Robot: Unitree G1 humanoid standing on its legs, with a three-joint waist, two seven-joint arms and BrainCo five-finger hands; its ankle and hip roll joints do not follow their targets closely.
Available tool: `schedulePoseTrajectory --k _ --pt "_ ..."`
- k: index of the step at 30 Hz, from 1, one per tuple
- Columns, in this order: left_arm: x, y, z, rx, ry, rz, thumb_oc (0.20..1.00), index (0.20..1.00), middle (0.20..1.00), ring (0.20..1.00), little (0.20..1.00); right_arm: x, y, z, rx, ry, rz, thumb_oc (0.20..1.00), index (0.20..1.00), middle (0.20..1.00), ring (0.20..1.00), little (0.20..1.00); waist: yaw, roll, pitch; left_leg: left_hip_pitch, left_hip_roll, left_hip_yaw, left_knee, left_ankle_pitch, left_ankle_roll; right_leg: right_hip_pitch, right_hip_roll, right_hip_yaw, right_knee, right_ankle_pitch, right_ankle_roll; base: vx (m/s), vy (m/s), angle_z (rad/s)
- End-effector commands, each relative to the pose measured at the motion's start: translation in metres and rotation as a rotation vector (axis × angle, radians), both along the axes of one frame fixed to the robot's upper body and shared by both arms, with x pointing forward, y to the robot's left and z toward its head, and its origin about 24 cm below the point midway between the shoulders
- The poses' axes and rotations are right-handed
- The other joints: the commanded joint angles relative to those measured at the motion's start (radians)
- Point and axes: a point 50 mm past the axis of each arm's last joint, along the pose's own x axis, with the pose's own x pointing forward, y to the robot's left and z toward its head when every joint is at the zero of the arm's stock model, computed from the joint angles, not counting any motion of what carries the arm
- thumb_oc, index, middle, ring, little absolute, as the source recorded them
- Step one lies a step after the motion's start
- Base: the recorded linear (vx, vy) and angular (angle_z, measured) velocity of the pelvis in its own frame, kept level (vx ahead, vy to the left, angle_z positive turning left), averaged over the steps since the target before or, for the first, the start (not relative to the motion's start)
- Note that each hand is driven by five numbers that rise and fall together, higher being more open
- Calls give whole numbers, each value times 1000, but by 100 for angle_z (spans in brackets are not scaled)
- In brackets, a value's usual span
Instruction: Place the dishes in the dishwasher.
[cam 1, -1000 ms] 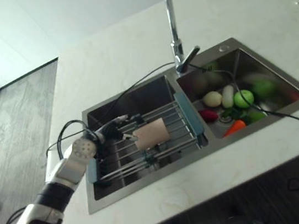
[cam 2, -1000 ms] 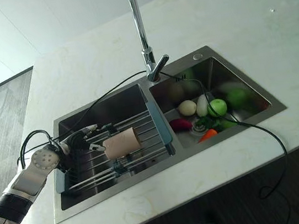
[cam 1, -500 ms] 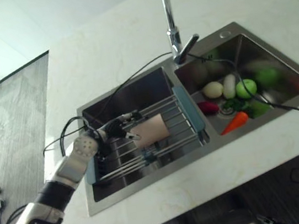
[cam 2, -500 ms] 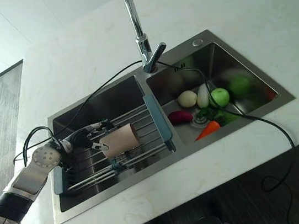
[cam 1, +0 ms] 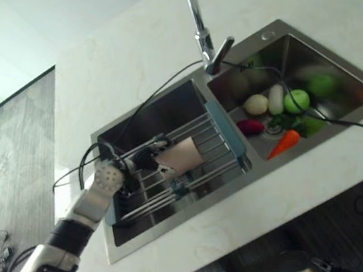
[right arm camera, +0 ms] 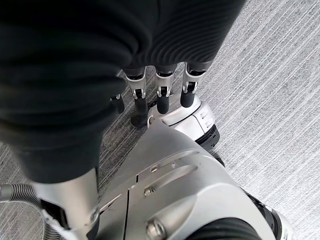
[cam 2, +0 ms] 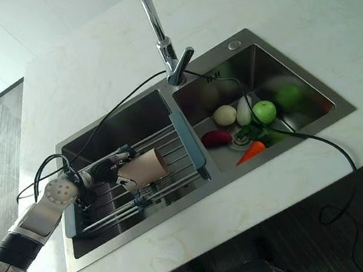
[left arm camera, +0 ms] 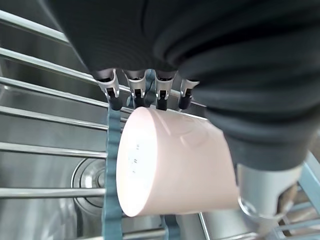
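Observation:
A pale pink cup [cam 1: 183,157] lies on its side on the wire drying rack [cam 1: 215,146] across the left sink basin [cam 1: 158,115]. My left hand [cam 1: 138,161] reaches in from the left and is at the cup's closed end. In the left wrist view its fingers [left arm camera: 137,90] hang straight above the cup [left arm camera: 170,165], without gripping it. My right hand [right arm camera: 160,95] hangs with relaxed fingers above a grey striped floor.
The right basin [cam 1: 335,77] holds a green apple [cam 1: 295,101], a carrot [cam 1: 282,143], a white radish [cam 1: 275,98] and other vegetables. A tall chrome faucet [cam 1: 201,32] stands behind the sink. White countertop [cam 1: 123,56] surrounds it, and its front edge runs along the near side.
The camera has shifted a little. My left hand has moved down a little, and its fingers, open before, are still open.

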Motion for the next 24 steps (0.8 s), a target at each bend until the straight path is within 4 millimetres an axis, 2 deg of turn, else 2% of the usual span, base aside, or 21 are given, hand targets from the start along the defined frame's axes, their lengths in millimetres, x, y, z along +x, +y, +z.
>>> schedulePoseTrajectory --k 1,7,14,24 --pt "17 2 35 48 -111 -13 1000 1000 1000 1000 1000 6 -5 3 8 -39 -56 1000 1000 1000 1000 1000 -21 -40 -7 28 -11 14 69 -132 8 -50 -65 -30 67 -21 57 0 0 0" --pt "19 -1 34 51 -104 -11 1000 1000 1000 1000 1000 9 -6 4 9 -54 -58 1000 1000 1000 1000 1000 -29 -33 -6 25 -12 19 69 -131 7 -57 -67 -24 69 -20 59 0 0 0" --pt "21 9 28 116 -93 45 1000 1000 1000 1000 1000 9 -8 5 7 -51 -66 1000 1000 1000 1000 1000 -39 -24 1 23 -13 25 70 -130 6 -66 -73 -16 73 -19 62 -9 2 -9" --pt "23 12 24 156 -107 58 1000 1000 1000 1000 1000 9 -12 7 1 -63 -68 1000 1000 1000 1000 1000 -49 -18 18 13 -13 26 70 -126 4 -84 -79 -6 80 -16 66 0 0 0"
